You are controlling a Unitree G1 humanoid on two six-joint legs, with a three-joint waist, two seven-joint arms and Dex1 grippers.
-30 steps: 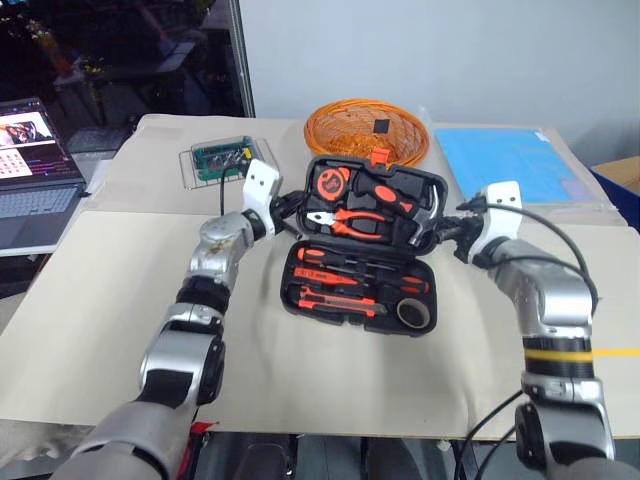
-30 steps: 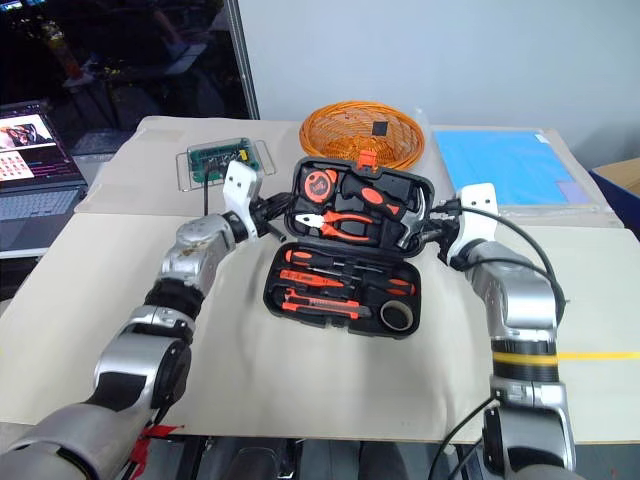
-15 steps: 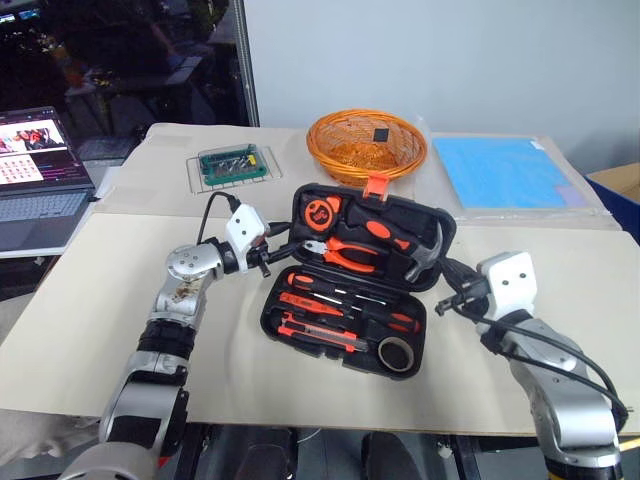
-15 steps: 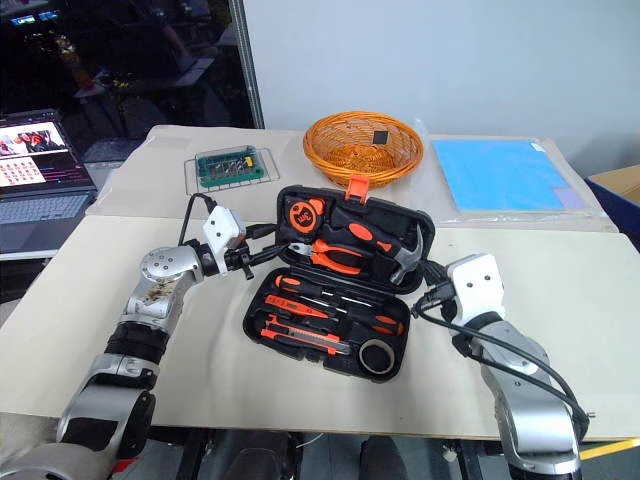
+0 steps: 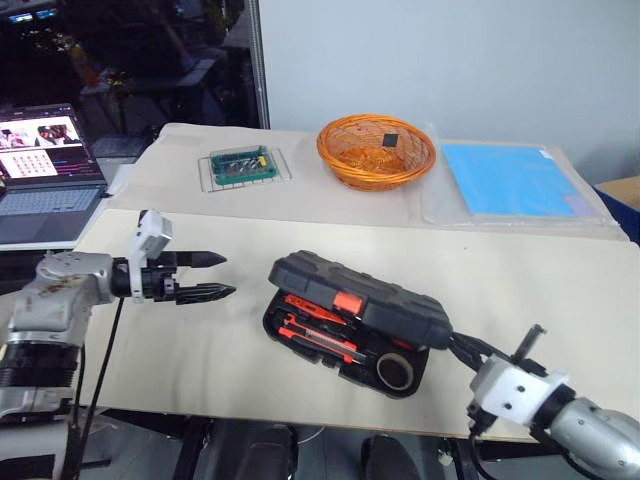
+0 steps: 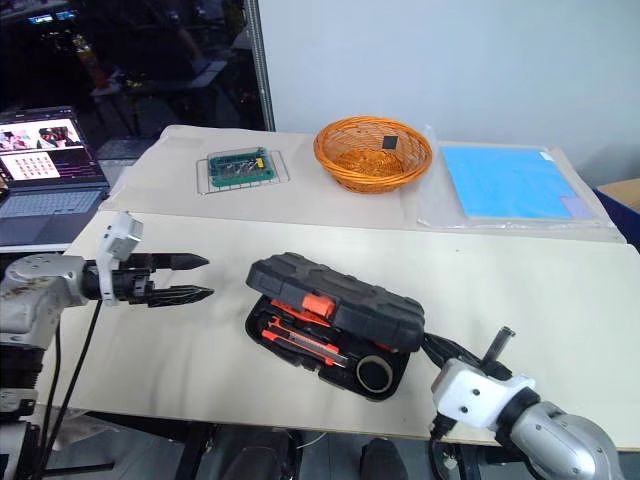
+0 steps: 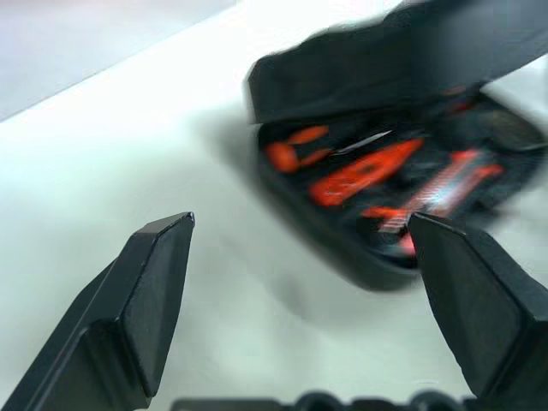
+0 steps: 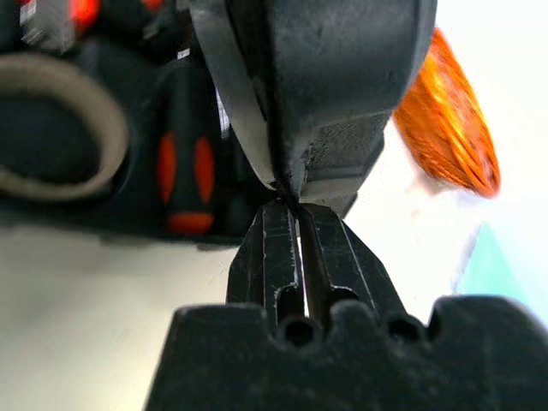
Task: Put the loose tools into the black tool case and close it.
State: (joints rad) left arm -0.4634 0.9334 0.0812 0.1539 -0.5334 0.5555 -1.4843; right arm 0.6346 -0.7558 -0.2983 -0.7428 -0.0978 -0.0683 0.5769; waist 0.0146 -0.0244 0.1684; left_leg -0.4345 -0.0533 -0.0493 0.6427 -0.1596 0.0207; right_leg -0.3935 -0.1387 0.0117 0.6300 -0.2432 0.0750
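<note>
So the black moulded-plastic clamshell tool case point(image 5: 350, 325) sits in the lower middle of the head camera's frame, on the beige tabletop point(image 5: 540, 270), and its lid point(image 5: 362, 298) is most of the way down but not shut: there's a gap along the near edge where you can see the orange-and-black screwdriver handles point(image 5: 315, 330) and the brownish tape roll point(image 5: 394, 372) lying in their recesses. I can't spot any loose tools on the table, so I'd say the loading part is done and what's left is pressing the lid flat and clicking the small orange latch point(image 5: 347, 302). The right gripper point(image 8: 295, 244), down at the lower right, has its fingers pressed together with the tips right up against the case's edge at the lid seam; looks more like touching or nudging than holding anything. The left gripper point(image 5: 208, 276), over at the mid-left of the frame, is spread wide and empty, hanging above the table well apart from the case. Further back there's an orange wicker basket point(image 5: 376, 150) at top centre.
</note>
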